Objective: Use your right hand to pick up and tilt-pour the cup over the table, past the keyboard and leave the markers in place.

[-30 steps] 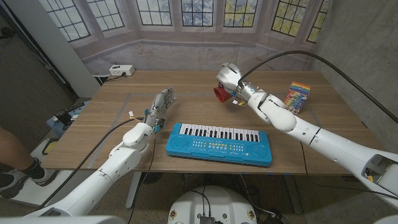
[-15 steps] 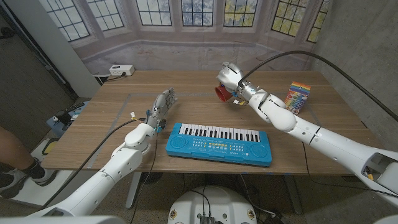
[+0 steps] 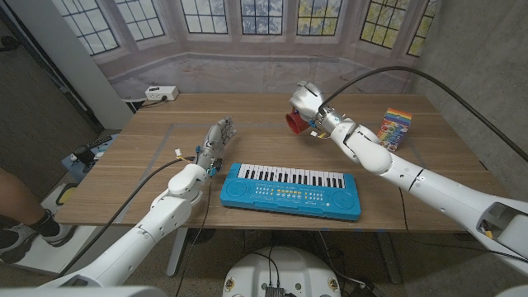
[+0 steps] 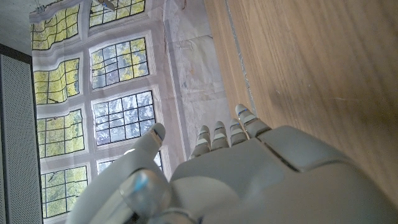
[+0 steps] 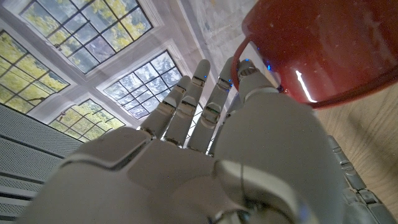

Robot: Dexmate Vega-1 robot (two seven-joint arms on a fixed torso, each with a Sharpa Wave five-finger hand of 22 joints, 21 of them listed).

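— Little had moved: red cup (image 3: 294,123) crept slightly right with the right hand (image 3: 306,102).
— Grip?
— Fingers wrapped it, cup tipped on its side above the table (image 3: 148,169), beyond the keyboard (image 3: 290,190). Markers (image 3: 394,127) well right. Left hand (image 3: 214,142) held nothing, far off.

One red cup (image 3: 293,123), one blue keyboard (image 3: 290,190), one box of markers (image 3: 394,127), and one white power strip (image 3: 161,93).
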